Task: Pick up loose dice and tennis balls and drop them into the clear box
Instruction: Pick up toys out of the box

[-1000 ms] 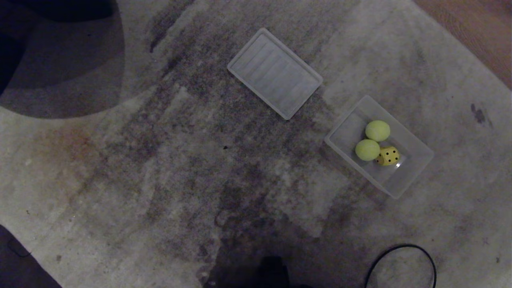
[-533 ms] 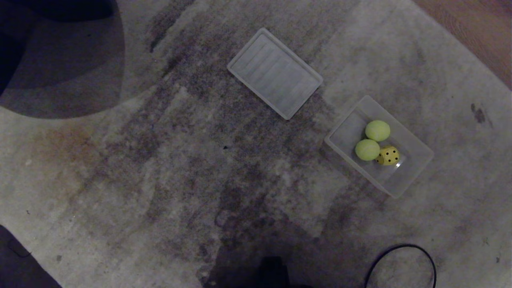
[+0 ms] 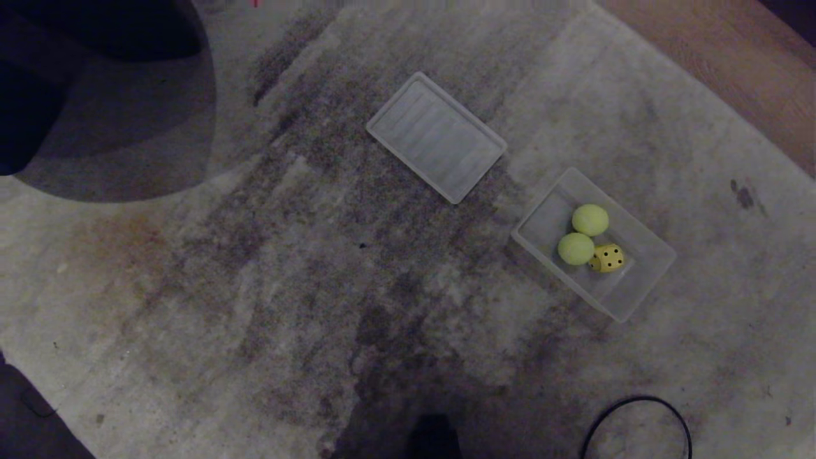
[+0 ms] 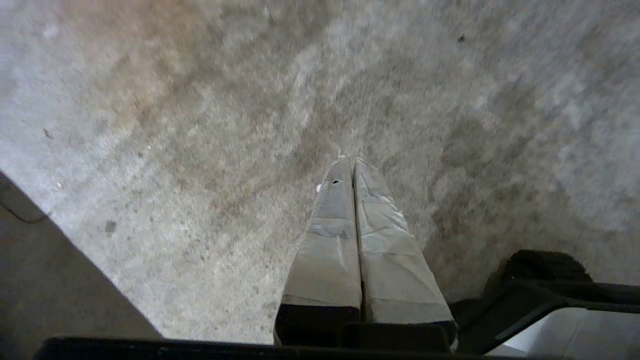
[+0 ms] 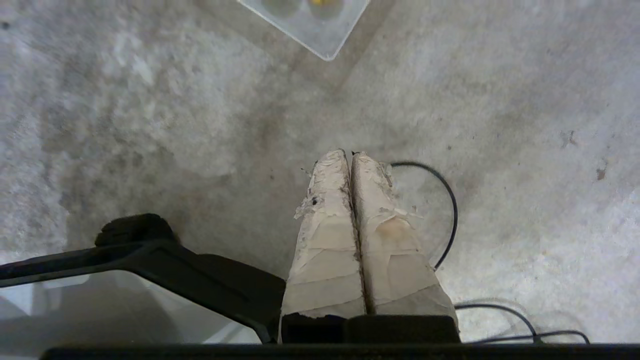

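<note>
Carpet: worn grey carpet with dark mottled streaks fills most of the head view; a strip of brown wooden floor shows at the far right corner.
Clear box: shallow rectangular translucent plastic bin with raised walls, set at an angle on the carpet to the robot's right; one corner of it also shows in the right wrist view.
Tennis balls: two fuzzy yellow-green balls, one farther from the robot and one nearer, both inside the clear box and just beside each other.
Dice: only one is in view, a yellow cube with rounded corners and black pips, inside the clear box and touching or nearly touching the nearer ball.
Lid: flat ribbed translucent plastic lid lies on the carpet, apart from the clear box, farther off and to its left.
Cable: thin black cable loops on the carpet near the robot's right side, close below the right gripper's tips in the wrist view.
Left gripper: left gripper hangs over bare carpet, its tape-wrapped fingers pressed together with nothing between them.
Right gripper: right gripper hangs over carpet well short of the clear box, its tape-wrapped fingers closed flat against each other and empty.
Shadow: dark rounded shape covers the far left corner of the head view.
</note>
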Controlling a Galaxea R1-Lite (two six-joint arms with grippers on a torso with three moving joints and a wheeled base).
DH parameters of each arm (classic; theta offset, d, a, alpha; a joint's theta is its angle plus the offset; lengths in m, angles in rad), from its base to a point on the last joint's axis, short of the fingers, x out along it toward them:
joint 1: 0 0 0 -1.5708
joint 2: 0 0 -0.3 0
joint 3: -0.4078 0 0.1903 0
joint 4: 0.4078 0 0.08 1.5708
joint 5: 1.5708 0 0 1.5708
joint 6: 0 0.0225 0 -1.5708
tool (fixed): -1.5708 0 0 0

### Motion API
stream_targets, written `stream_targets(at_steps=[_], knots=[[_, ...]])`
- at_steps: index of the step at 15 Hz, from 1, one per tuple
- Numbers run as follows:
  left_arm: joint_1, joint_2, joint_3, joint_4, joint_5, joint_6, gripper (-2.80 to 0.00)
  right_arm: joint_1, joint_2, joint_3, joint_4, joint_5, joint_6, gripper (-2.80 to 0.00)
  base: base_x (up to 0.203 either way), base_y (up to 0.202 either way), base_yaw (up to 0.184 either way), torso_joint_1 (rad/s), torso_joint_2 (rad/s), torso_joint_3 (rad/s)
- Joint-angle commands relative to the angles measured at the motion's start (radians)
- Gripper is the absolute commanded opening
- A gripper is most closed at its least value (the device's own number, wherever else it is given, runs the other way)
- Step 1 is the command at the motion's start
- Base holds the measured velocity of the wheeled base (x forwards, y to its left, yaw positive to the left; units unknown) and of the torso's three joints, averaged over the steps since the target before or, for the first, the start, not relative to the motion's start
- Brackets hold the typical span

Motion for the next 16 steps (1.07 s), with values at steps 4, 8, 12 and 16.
stream_targets(at_steps=[4, 8, 12, 16], knots=[[0.000, 0.001, 0.002, 0.000, 0.004, -0.009, -2.80, 0.000, 0.003, 0.000, 0.001, 0.000, -0.002, -2.80, 0.000, 0.000, 0.000, 0.003, 0.01, 0.203], [0.000, 0.001, 0.002, -0.003, 0.011, -0.018, -2.80, 0.000, 0.003, 0.000, 0.001, 0.000, -0.002, -2.80, 0.000, 0.000, 0.000, 0.004, 0.00, 0.201], [0.000, 0.001, 0.002, -0.003, 0.011, -0.017, -2.80, 0.000, 0.003, 0.000, 0.001, 0.000, -0.004, -2.80, 0.000, 0.000, 0.000, 0.002, 0.00, 0.203], [0.000, 0.001, 0.002, -0.003, 0.011, -0.017, -2.80, 0.000, 0.003, 0.000, 0.001, 0.000, -0.004, -2.80, 0.000, 0.000, 0.000, 0.002, 0.00, 0.202]])
